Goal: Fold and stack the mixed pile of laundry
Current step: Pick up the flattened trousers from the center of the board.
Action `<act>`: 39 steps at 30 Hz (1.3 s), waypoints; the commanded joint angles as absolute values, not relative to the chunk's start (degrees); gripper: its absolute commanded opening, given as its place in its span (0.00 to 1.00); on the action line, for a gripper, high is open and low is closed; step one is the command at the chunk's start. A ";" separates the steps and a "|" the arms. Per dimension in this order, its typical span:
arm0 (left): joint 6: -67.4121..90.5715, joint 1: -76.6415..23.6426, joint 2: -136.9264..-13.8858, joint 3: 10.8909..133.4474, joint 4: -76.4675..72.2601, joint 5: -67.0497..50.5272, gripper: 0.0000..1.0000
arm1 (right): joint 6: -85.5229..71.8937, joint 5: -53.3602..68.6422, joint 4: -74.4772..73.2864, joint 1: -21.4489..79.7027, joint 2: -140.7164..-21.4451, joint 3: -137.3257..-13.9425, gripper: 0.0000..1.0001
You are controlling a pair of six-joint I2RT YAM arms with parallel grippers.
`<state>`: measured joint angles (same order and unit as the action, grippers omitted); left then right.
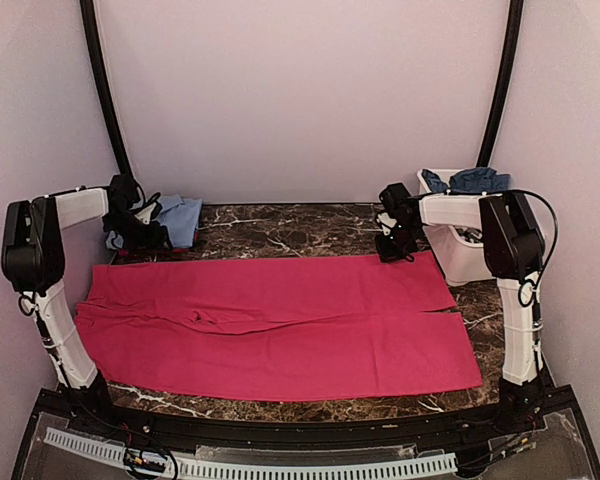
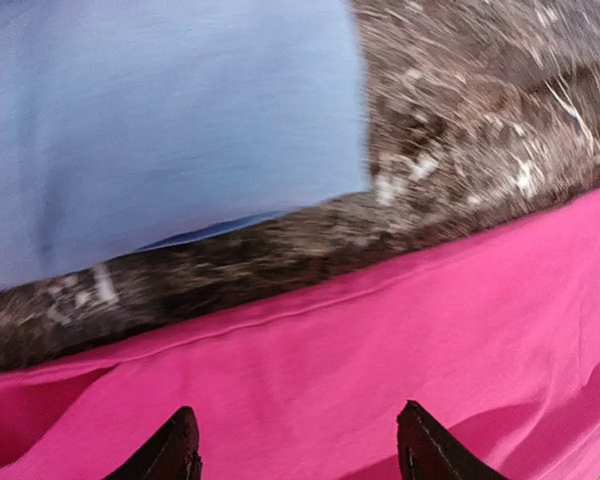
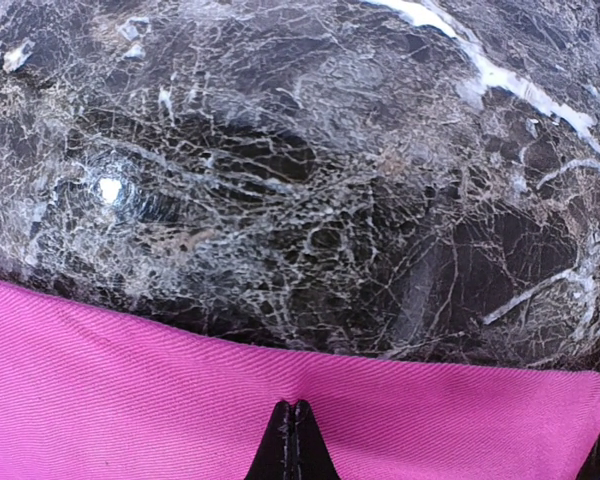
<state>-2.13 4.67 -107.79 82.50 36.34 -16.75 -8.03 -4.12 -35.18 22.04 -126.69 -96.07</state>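
A large magenta-pink garment [image 1: 280, 320] lies spread flat across the dark marble table [image 1: 280, 232]. My left gripper [image 1: 130, 240] hovers low over its far left edge, open, its two fingertips wide apart above the pink cloth [image 2: 380, 340]. Just beyond that edge lies a folded light blue shirt [image 1: 180, 218], also seen in the left wrist view [image 2: 160, 120]. My right gripper [image 1: 393, 252] is at the garment's far right edge, fingertips [image 3: 303, 425] pressed together, pinching the pink cloth [image 3: 130, 390], which puckers around them. A dark navy-blue garment [image 1: 470, 180] sits in the tub.
A white rectangular plastic tub [image 1: 460, 262] stands at the back right, close beside the right arm. Bare marble [image 3: 300, 180] shows beyond the garment's far edge. Pale walls close in the table on three sides.
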 commanded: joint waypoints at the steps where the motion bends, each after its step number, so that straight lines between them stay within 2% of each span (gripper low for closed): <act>1: -16.53 -2.06 -110.80 85.47 39.66 -12.41 0.66 | -8.69 -3.18 -36.85 21.77 -126.00 -96.44 0.00; 6: -19.62 -2.83 -113.19 85.27 37.23 -15.99 0.63 | -8.60 -3.14 -36.70 21.77 -124.71 -96.16 0.00; 14: -24.22 -3.40 -117.34 87.97 34.44 -10.91 0.66 | -8.99 -2.15 -36.23 21.80 -123.93 -96.50 0.00; 20: -26.54 -3.74 -121.04 88.56 35.86 -9.47 0.62 | -8.53 -2.86 -36.51 21.59 -123.99 -96.97 0.00; 22: -27.26 -4.17 -121.62 88.01 35.62 -8.39 0.56 | -8.45 -2.89 -36.60 21.53 -124.07 -97.19 0.00; 25: -27.47 -4.48 -122.23 88.55 35.48 -7.94 0.34 | -8.52 -2.81 -36.24 21.53 -123.85 -97.44 0.00; 28: -26.90 -4.48 -122.21 90.72 36.01 -8.35 0.19 | -8.53 -2.89 -36.21 21.52 -123.26 -98.06 0.00; 30: -26.88 -4.61 -122.14 92.18 36.47 -8.65 0.05 | -8.44 -3.11 -36.44 21.45 -122.87 -98.92 0.00; 32: -26.45 -4.65 -121.60 93.16 36.75 -8.67 0.00 | -8.50 -3.33 -36.69 21.45 -122.35 -99.86 0.00; 39: -24.34 -5.18 -116.43 92.90 34.55 -5.51 0.00 | -9.37 -2.14 -36.75 21.41 -117.84 -101.24 0.00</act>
